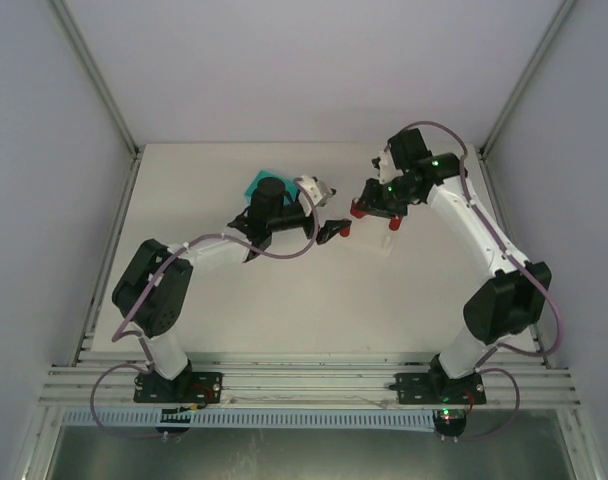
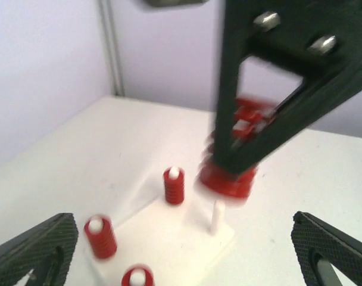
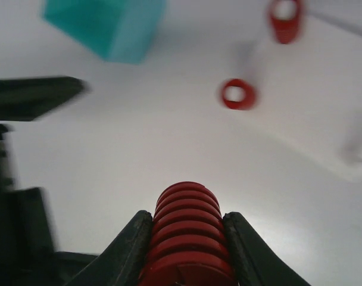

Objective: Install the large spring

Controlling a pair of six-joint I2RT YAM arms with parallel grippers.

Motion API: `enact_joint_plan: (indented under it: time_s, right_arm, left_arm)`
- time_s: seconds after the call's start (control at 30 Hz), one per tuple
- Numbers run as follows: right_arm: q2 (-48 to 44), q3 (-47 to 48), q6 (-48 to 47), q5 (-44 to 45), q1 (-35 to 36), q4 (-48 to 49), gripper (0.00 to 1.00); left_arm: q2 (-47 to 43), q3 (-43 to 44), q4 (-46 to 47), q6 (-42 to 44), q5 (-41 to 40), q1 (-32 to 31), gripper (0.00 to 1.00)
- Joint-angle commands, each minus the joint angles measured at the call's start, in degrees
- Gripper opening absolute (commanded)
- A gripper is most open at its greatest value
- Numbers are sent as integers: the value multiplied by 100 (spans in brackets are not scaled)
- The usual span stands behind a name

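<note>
The large red spring (image 3: pixel 187 232) is clamped between my right gripper's (image 3: pixel 187 215) two dark fingers. In the left wrist view this spring (image 2: pixel 228 179) hangs high up, nearer the camera than the bare white peg (image 2: pixel 217 215) at the far right corner of the white base plate (image 2: pixel 169 250). Three small red springs sit on the plate's other pegs, one of them at the back (image 2: pixel 174 185). My left gripper (image 2: pixel 184 241) is open and empty, its fingers wide on either side of the plate. From above, the right gripper (image 1: pixel 372 207) is over the plate (image 1: pixel 381 243) and the left gripper (image 1: pixel 336 229) is beside it.
A teal block (image 1: pixel 259 183) lies behind the left arm's wrist and also shows in the right wrist view (image 3: pixel 106 27). The white part (image 1: pixel 312 188) beside it is the left gripper's own mount. Frame posts and grey walls bound the table at the back and sides.
</note>
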Motion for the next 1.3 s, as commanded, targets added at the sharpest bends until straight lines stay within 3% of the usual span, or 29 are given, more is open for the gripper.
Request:
enact_joint_plan:
  time_s: [0.0, 0.17, 0.37, 0.6, 1.27]
  right_arm:
    - [-563, -627, -197, 1917, -35, -11, 0]
    - [-820, -1337, -155, 2824, -35, 241, 0]
    - [-530, -1599, 91, 2849, -121, 531, 0]
    - [21, -1525, 337, 2822, -191, 744, 0]
    - [362, -1710, 1003, 2903, -264, 783, 0]
  left_arm:
    - [-425, -560, 330, -624, -847, 148, 99]
    - [-919, -1017, -404, -1028, -2047, 442, 99]
    - [-1459, -1316, -1145, -1447, -3193, 1114, 99]
    - [-1838, -1513, -1365, -1243, -3178, 1675, 99]
    - [-2184, -1699, -1499, -911, -3065, 1985, 99]
